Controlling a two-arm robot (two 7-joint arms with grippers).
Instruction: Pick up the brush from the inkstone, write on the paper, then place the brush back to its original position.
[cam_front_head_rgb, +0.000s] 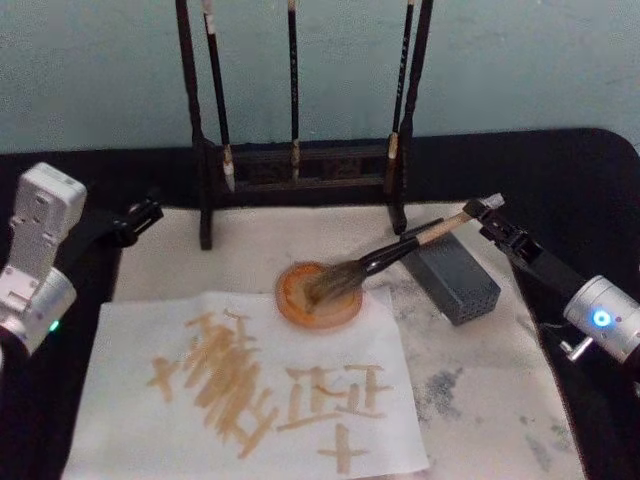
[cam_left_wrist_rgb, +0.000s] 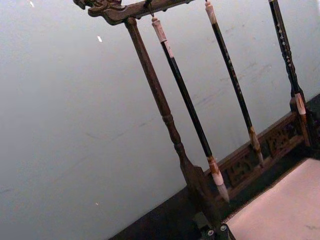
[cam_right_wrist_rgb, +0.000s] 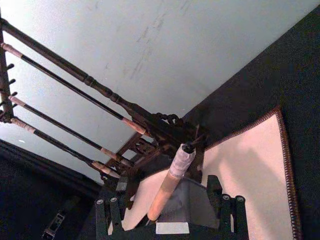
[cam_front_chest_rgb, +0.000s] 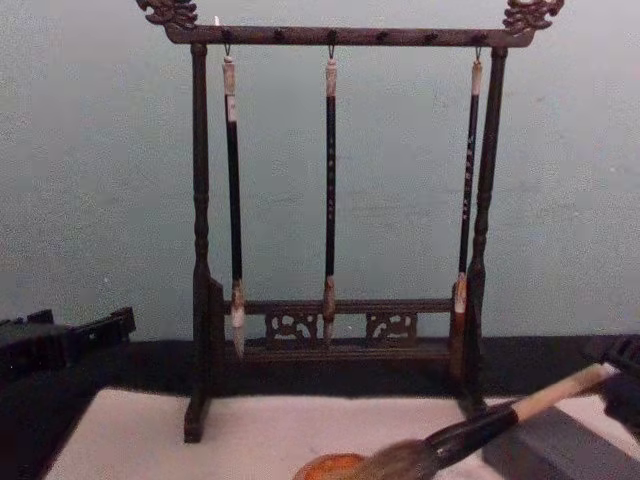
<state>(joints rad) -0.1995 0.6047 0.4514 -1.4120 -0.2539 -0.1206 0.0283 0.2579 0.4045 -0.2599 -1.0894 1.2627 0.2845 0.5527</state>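
Brush (cam_front_head_rgb: 385, 255) and paper (cam_front_head_rgb: 130, 400) lie on a pale, stained cloth (cam_front_head_rgb: 480, 400) over a black tabletop (cam_front_head_rgb: 570, 180), with a teal wall (cam_front_head_rgb: 100, 70) behind a dark brush stand (cam_front_head_rgb: 300, 170). The brush slants right of centre in the head view. Its bushy grey-brown head rests on the orange inkstone (cam_front_head_rgb: 295, 305) and its tan handle is propped on a grey block (cam_front_head_rgb: 455, 285). The right gripper (cam_front_head_rgb: 487, 212) straddles the handle's end, fingers released. The left gripper (cam_front_head_rgb: 145, 214) is parked at the left edge; clenched or not, I cannot tell.

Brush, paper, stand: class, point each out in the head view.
brush (cam_front_head_rgb: 385, 258), head view, black ferrule.
paper (cam_front_head_rgb: 120, 430), head view, bare left corner.
stand (cam_front_head_rgb: 340, 165), head view, lower crossbar.
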